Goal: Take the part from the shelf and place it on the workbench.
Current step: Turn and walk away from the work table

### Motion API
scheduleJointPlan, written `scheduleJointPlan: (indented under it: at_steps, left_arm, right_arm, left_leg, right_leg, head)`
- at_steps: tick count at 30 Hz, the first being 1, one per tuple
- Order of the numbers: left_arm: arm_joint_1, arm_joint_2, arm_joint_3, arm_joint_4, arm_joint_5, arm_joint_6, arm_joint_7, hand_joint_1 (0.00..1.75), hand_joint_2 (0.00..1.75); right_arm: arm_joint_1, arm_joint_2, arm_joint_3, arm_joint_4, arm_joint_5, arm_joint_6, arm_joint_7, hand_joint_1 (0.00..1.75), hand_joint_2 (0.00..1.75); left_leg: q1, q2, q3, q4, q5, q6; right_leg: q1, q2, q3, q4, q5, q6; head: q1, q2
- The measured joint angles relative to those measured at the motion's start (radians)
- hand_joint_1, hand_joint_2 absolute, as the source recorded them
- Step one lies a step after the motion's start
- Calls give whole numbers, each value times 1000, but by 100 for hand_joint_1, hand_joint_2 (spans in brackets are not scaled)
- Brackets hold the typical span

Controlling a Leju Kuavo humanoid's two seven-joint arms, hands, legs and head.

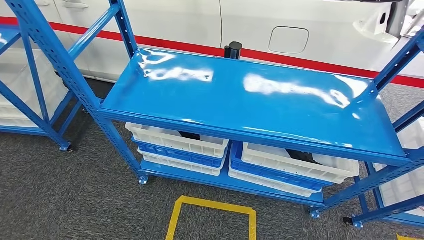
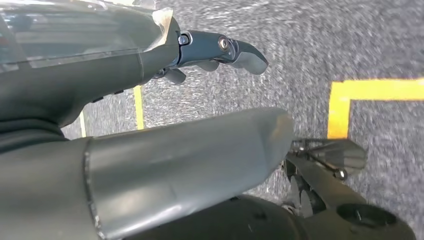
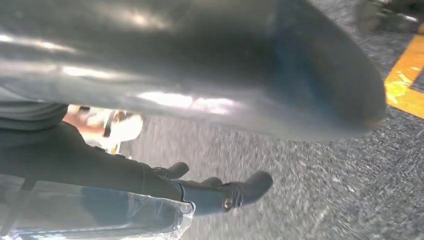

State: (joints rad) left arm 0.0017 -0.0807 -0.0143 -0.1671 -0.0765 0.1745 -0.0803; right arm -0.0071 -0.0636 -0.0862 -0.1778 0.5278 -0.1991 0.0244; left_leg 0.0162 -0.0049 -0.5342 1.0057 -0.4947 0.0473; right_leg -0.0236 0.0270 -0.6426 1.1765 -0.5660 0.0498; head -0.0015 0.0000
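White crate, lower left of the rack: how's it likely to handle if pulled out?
The white crate looks like rigid ribbed plastic, so probably stiff and light for its size. It sits stacked on a blue crate, so it may slide off easily. The dark part inside could shift; its weight is unclear.

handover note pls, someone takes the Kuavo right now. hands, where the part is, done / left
Left robot hand: hangs over the grey carpet, fingers out, holds nothing.
Right robot hand: also low over the carpet, holds nothing.
Blue shelf: top board bare and glossy. Below it, stacked white and blue bins; something dark shows in the left bin and the right bin, too hidden to tell if either is the part.
Yellow floor marking lies in front of the shelf.
Done / left: both hands hold nothing and the workbench is out of frame, so this fits either before a pick or after a drop-off. Check the workbench before acting.
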Motion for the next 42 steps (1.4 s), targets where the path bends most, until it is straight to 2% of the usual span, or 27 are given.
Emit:
scheduleJointPlan:
  at_steps: [1, 2, 3, 4, 5, 7, 8, 9, 10, 11, 12, 13, 14, 15, 16, 17, 18, 19, 21, 22, 23, 25, 27, 32, 38, 40, 42]
  left_arm:
    - [1, 0, 0, 0, 0, 0, 0, 0, 0]
    - [1, 0, 0, 0, 0, 0, 0, 0, 0]
    - [0, 0, 0, 0, 0, 0, 0, 0, 0]
    - [0, 0, 0, 0, 0, 0, 0, 0, 0]
    - [0, 0, 0, 0, 0, 0, 0, 0, 0]
    - [-1, 0, 0, 0, -1, 0, 0, 0, 0]
    - [-1, 0, 0, 0, -2, 0, 0, 0, 0]
    - [-1, 0, 0, 0, -3, 0, 0, 0, 0]
    - [-3, 0, 0, 0, -4, -1, 0, 0, 0]
    - [-4, 0, 0, 0, -6, -2, -1, 0, 0]
    - [-5, 1, 0, -1, -7, -3, -2, 0, 0]
    - [-6, 2, 0, -1, -8, -3, -3, 0, 0]
    - [-5, 2, 0, -1, -8, -3, -3, 0, 0]
    - [-4, 3, 0, -1, -9, -4, -4, 0, 0]
    - [-2, 3, 0, -1, -9, -4, -4, 0, 0]
    - [0, 3, -1, -1, -9, -4, -4, 0, 0]
    - [1, 4, -1, -1, -9, -4, -4, 0, 0]
    - [1, 5, -1, -1, -9, -4, -5, 0, 0]
    - [1, 7, -1, -1, -9, -4, -7, 0, 0]
    - [0, 7, -1, -1, -9, -5, -9, 0, 0]
    - [-1, 6, -1, -1, -9, -6, -11, 0, 0]
    - [-2, 5, 0, -1, -9, -7, -15, 0, 0]
    - [-1, 5, 0, -1, -8, -7, -17, 0, 0]
    - [-1, 6, 0, -1, -6, -8, -18, 0, 0]
    - [-1, 8, 0, -1, 4, -8, -19, 0, 0]
    - [-1, 8, 0, -1, 4, -8, -20, 0, 0]
    - [-1, 7, 0, -1, 4, -7, -21, 0, 0]
  right_arm:
    - [-1, 0, 0, 0, 0, 0, 0, 0, 0]
    - [-1, 0, -1, 0, 0, 0, 0, 0, 0]
    - [1, 0, -1, 0, 0, 0, 0, 0, 0]
    - [3, 0, -2, 0, 0, 0, 0, 0, 0]
    - [5, 0, -2, 0, 0, 0, 0, 0, 0]
    - [3, 0, -3, 0, 0, 0, 1, 0, 0]
    - [0, 0, -3, 0, 0, 0, 2, 0, 0]
    - [-1, 0, -4, 0, 0, 0, 2, 0, 0]
    - [-2, 1, -4, 0, 0, 0, 2, 0, 0]
    - [0, 1, -5, 0, 0, 0, 2, 0, 0]
    - [1, 2, -6, 0, -1, 0, 2, 0, 0]
    - [2, 2, -6, 0, -1, -1, 3, 0, 0]
    - [2, 4, -7, 0, -1, -1, 4, 0, 0]
    - [3, 4, -8, 0, -1, -2, 4, 0, 0]
    - [3, 5, -9, 0, -1, -2, 5, 0, 0]
    - [3, 6, -11, 0, -1, -3, 5, 0, 0]
    - [3, 7, -12, 0, 0, -5, 5, 0, 0]
    - [4, 8, -13, 0, 1, -8, 5, 0, 0]
    - [6, 11, -14, 0, 5, -15, 3, 0, 0]
    - [6, 11, -14, 0, 6, -16, 1, 0, 0]
    - [6, 11, -15, 0, 6, -17, 0, 0, 0]
    - [5, 9, -17, 0, 10, -16, -3, 0, 0]
    - [5, 8, -18, 0, 13, -15, -6, 0, 0]
    - [4, 7, -20, 0, 18, -13, -8, 0, 0]
    - [4, 9, -20, 0, 33, -13, -10, 0, 0]
    - [4, 9, -20, 0, 36, -13, -10, 0, 0]
    - [4, 9, -20, 0, 37, -13, -10, 0, 0]
  left_leg:
    - [-3, 16, 0, 0, -1, 2]
    - [-6, 31, 0, 0, -3, 4]
    - [-8, 44, 1, 0, -4, 5]
    - [-9, 55, 3, 0, -6, 5]
    - [-10, 64, 5, 0, -8, 4]
    - [-15, 83, 14, 1, -15, -4]
    - [-17, 93, 19, 1, -19, -9]
    - [-19, 102, 24, 0, -23, -15]
    - [-20, 112, 28, -2, -26, -21]
    - [-18, 112, 32, -2, -29, -26]
    - [-16, 97, 32, 6, -38, -32]
    - [-14, 73, 23, 32, -58, -37]
    - [-12, 43, 3, 79, -89, -43]
    - [-11, 19, -27, 143, -127, -46]
    - [-9, 9, -60, 211, -158, -49]
    - [-7, 5, -88, 262, -173, -51]
    - [-5, 3, -102, 281, -166, -54]
    - [-2, 3, -98, 261, -138, -56]
    - [8, -2, -48, 131, -56, -61]
    - [11, -8, -24, 71, -27, -61]
    - [14, -13, -9, 29, -11, -60]
    - [10, -18, -5, 11, -7, -51]
    - [4, -17, -5, 11, -6, -43]
    - [-8, -17, -10, 14, -4, -27]
    - [-21, -17, -12, 20, -7, -11]
    - [-20, -14, -10, 15, 1, 1]
    - [-14, -6, -11, 2, 15, 15]
  right_leg:
    - [1, -11, -36, 69, -24, -2]
    - [1, -15, -60, 115, -37, 0]
    - [1, -17, -64, 121, -33, 5]
    - [1, -21, -45, 84, -14, 12]
    - [2, -33, -7, 13, 13, 17]
    - [9, -76, 65, -124, 64, 16]
    - [13, -90, 83, -161, 77, 10]
    - [17, -95, 87, -172, 83, 3]
    - [19, -85, 86, -173, 85, -2]
    - [12, -73, 88, -176, 88, -9]
    - [6, -63, 91, -178, 91, -16]
    - [-1, -53, 94, -181, 96, -22]
    - [-8, -43, 97, -183, 99, -28]
    - [-7, -33, 95, -183, 100, -30]
    - [-7, -21, 94, -183, 101, -32]
    - [-7, -11, 93, -182, 101, -32]
    - [-8, -1, 94, -182, 101, -32]
    - [-9, 8, 95, -181, 100, -31]
    - [-10, 22, 99, -179, 97, -26]
    - [-8, 27, 99, -176, 94, -21]
    - [-3, 30, 96, -172, 89, -17]
    - [5, 32, 89, -169, 82, -18]
    - [4, 32, 88, -173, 84, -21]
    - [-6, 32, 96, -185, 97, 0]
    - [-18, 33, 99, -188, 98, 27]
    - [-20, 34, 98, -190, 102, 37]
    - [-19, 15, 82, -161, 81, 36]
  head:
    - [2, 0]
    - [3, 0]
    - [3, 0]
    - [4, 0]
    - [4, 0]
    - [5, 0]
    - [5, 0]
    - [4, 0]
    - [3, 0]
    - [3, 0]
    - [2, 0]
    - [-1, 0]
    - [-3, 0]
    - [-5, 0]
    - [-6, 0]
    - [-6, 0]
    - [-6, 0]
    - [-7, 0]
    - [-8, 0]
    - [-9, 0]
    - [-8, 0]
    - [-4, 0]
    - [-1, 0]
    - [-2, 0]
    - [-2, 0]
    - [-2, 0]
    - [0, 0]
